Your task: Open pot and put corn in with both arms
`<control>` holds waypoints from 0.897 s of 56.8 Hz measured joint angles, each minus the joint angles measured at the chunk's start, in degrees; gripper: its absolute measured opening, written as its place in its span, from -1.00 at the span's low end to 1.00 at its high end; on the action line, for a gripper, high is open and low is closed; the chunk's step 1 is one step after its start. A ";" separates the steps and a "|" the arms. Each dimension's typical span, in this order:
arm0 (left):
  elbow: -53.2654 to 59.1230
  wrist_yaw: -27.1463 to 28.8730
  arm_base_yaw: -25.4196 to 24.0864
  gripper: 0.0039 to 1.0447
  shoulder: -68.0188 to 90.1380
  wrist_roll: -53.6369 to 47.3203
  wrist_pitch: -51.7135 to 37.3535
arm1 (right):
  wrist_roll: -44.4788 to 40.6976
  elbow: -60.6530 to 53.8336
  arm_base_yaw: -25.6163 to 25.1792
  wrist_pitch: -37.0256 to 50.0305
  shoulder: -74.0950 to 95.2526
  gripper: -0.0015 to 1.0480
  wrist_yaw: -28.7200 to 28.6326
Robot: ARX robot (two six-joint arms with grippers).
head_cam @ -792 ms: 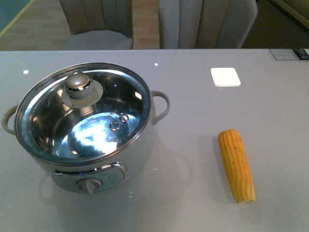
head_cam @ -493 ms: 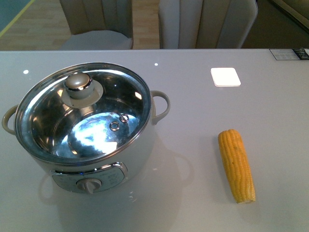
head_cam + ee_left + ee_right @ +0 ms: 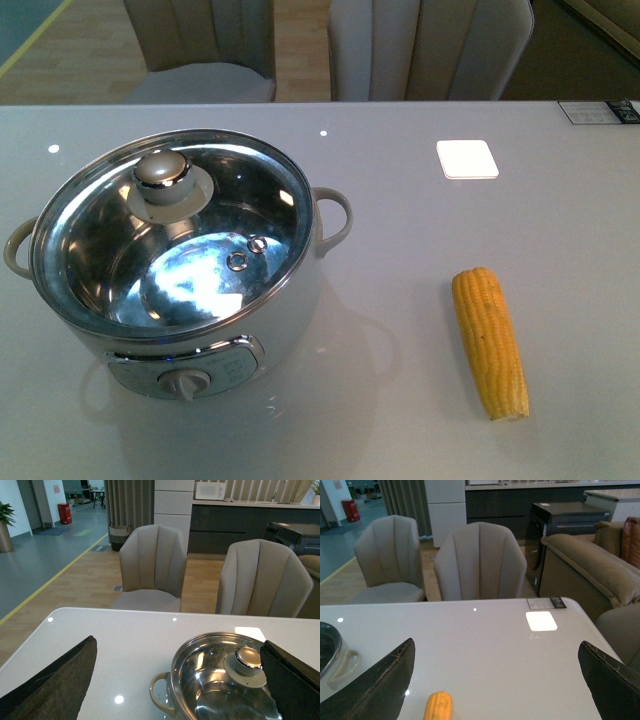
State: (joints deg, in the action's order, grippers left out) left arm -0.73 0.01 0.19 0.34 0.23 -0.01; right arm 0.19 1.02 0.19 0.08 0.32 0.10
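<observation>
The white pot (image 3: 290, 330) stands at the table's left with its glass lid (image 3: 170, 235) on, round knob (image 3: 163, 172) toward the back. The yellow corn (image 3: 490, 340) lies on the table to the right, pointing front to back. Neither arm shows in the front view. My left gripper (image 3: 180, 680) is open, its fingers (image 3: 55, 680) spread wide, with the pot (image 3: 162, 695) and lid knob (image 3: 248, 658) between and beyond them. My right gripper (image 3: 497, 685) is open too, with the tip of the corn (image 3: 438, 705) between its fingers and the table.
A white square reflection (image 3: 467, 158) lies at the back right of the grey table (image 3: 400, 230). Two beige chairs (image 3: 425, 45) stand behind the far edge. A card (image 3: 598, 111) sits at the far right corner.
</observation>
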 joint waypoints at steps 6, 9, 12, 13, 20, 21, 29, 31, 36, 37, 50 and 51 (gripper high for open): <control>-8.76 5.20 1.18 0.87 13.29 4.90 19.41 | 0.00 -0.02 0.00 0.00 -0.02 0.83 0.00; -10.86 5.07 1.75 0.87 19.04 6.12 21.33 | 0.00 0.00 0.00 0.00 -0.04 0.83 0.00; -12.98 4.76 2.47 0.87 23.37 6.56 20.15 | 0.00 -0.02 0.00 0.00 -0.04 0.83 0.02; -13.51 4.74 2.71 0.87 24.41 6.56 19.32 | 0.00 -0.02 0.00 0.00 -0.04 0.83 0.00; -16.55 5.97 5.77 0.87 32.70 5.86 11.56 | 0.00 0.00 0.00 0.00 -0.04 0.83 0.00; -17.07 5.97 6.54 0.87 34.51 5.60 9.90 | 0.00 0.00 0.00 0.00 -0.04 0.83 0.00; -19.37 6.16 9.99 0.87 46.95 3.58 -1.60 | 0.00 0.00 0.00 0.00 -0.04 0.83 0.00; -20.02 6.95 10.93 0.87 51.58 2.56 -5.88 | 0.00 0.00 0.00 0.00 -0.04 0.83 0.00; -21.46 7.21 12.59 0.87 61.05 0.81 -14.99 | 0.00 0.00 0.00 0.00 -0.04 0.83 0.02; -21.70 7.26 12.79 0.87 62.27 0.63 -16.04 | 0.00 0.00 0.00 0.00 -0.04 0.83 0.00; -27.80 8.44 16.24 0.87 84.28 -1.05 -31.63 | 0.00 0.00 0.00 0.00 -0.04 0.83 0.00; -28.26 8.66 16.50 0.87 85.81 -1.05 -32.50 | 0.00 0.00 0.00 0.00 -0.04 0.83 0.00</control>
State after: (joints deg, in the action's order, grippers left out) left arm -28.99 8.67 16.69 86.15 -0.82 -32.51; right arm 0.19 1.02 0.19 0.08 0.27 0.10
